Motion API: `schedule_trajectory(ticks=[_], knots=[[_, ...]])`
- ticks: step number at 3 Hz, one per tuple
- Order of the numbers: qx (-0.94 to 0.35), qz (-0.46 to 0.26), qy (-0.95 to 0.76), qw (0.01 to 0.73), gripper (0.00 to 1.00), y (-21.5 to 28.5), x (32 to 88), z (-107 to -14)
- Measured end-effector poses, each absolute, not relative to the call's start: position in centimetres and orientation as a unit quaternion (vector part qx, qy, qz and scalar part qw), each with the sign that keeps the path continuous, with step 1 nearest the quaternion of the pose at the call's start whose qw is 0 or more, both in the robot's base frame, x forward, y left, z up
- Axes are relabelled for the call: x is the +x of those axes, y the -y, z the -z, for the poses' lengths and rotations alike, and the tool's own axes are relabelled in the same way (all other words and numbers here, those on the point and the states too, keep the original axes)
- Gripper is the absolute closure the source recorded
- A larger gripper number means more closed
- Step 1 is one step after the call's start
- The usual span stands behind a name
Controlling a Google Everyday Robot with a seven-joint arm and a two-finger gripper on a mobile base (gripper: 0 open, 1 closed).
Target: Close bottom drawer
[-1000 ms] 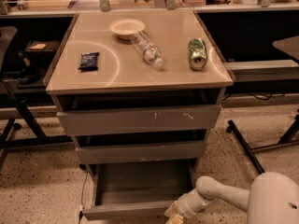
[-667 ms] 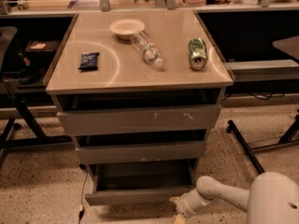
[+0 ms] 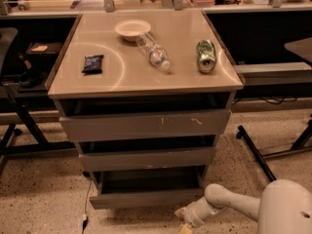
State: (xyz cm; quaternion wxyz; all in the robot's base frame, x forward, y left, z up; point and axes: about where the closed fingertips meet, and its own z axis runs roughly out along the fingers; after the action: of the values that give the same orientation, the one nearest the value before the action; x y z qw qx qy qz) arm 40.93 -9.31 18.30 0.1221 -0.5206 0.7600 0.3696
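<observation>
The bottom drawer (image 3: 146, 198) is the lowest grey front of the cabinet. It sticks out a short way, and a dark strip of its tray shows behind the front. My gripper (image 3: 184, 221) is low near the floor, just below and in front of the right end of that drawer front. Whether it touches the front is unclear. My white arm (image 3: 229, 204) reaches in from the lower right.
The middle drawer (image 3: 146, 159) and top scratched drawer (image 3: 146, 125) also stand slightly out. On the cabinet top lie a bowl (image 3: 132, 29), a plastic bottle (image 3: 153, 52), a green can (image 3: 205, 55) and a dark packet (image 3: 92, 63). Black furniture legs (image 3: 256, 152) stand at the right.
The bottom drawer has slid back into the cabinet from far out to only a short way out. My gripper has stayed about where it was.
</observation>
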Motion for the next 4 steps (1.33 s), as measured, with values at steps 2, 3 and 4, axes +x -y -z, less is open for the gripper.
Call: schedule_trajectory(ticks=[2, 3, 4], knots=[[-0.521, -0.370, -0.760, 0.122, 0.65, 9.3, 40.9, -18.3], [-0.523, -0.368, -0.758, 0.128, 0.88, 8.9, 42.1, -18.1], [-0.538, -0.348, -0.754, 0.144, 1.00, 7.9, 44.3, -17.6]])
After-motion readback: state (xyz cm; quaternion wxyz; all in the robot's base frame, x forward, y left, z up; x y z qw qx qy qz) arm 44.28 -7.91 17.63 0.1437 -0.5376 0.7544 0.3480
